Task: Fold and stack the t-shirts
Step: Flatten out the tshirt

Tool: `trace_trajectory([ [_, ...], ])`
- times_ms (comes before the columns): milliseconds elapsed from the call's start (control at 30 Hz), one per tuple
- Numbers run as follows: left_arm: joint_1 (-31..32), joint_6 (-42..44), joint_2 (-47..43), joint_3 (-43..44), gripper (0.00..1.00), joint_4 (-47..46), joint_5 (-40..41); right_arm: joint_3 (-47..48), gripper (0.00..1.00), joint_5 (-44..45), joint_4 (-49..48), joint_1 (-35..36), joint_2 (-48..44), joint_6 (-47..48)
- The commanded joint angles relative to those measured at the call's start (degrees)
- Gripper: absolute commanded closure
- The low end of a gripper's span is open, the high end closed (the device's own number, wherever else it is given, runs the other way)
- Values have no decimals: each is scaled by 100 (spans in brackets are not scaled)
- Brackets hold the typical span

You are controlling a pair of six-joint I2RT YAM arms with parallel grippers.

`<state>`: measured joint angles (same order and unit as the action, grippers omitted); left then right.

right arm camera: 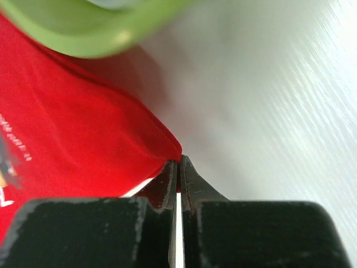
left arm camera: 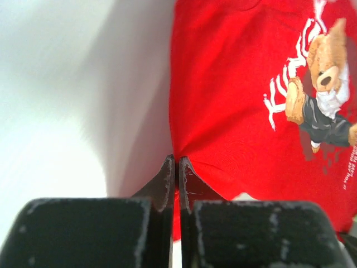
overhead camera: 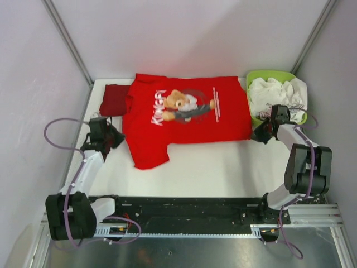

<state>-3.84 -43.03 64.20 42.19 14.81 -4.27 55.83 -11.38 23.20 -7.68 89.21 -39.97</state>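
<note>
Both grippers pinching opposite edges of the bright red t-shirt (overhead camera: 184, 120) spread on the white table (overhead camera: 223, 167).
Shirt lies print-up between the two hands, bear and KUNGFU lettering showing. Lime-green basket (overhead camera: 262, 75) with white cloth (overhead camera: 279, 92) sits just beyond the right gripper (overhead camera: 256, 136). Darker red t-shirt (overhead camera: 114, 100), folded, just beyond the left gripper (overhead camera: 119, 137), touching the bright shirt. Left jaws pressed together on the shirt's side edge, cloth lifting to the tips. Right jaws pressed together on the hem corner, also raised off the table.
</note>
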Motion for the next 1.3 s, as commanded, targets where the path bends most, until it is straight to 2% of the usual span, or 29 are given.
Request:
trace_trajectory([
  [0, -56, 375, -717, -346, 100, 506, 691, -375, 100, 253, 32, 12, -111, 485],
  [367, -50, 1091, -1257, -463, 98, 1826, 1484, -1209, 100, 630, 645, -160, -1137, 837],
  [633, 23, 200, -1766, -442, 94, 2661, 2244, -1889, 100, 700, 986, -210, -2056, 655],
  [1000, 26, -1167, -2228, -871, 96, 3366, 1975, -1971, 100, 981, 1656, -320, -2913, -382],
  [1133, 25, -1242, -2104, -888, 97, 3384, 1989, -1971, 100, 941, 1712, -317, -3031, -466],
  [1267, 154, -869, -1634, -503, 98, 3174, 2061, -1960, 100, 695, 1240, -223, -2841, -292],
])
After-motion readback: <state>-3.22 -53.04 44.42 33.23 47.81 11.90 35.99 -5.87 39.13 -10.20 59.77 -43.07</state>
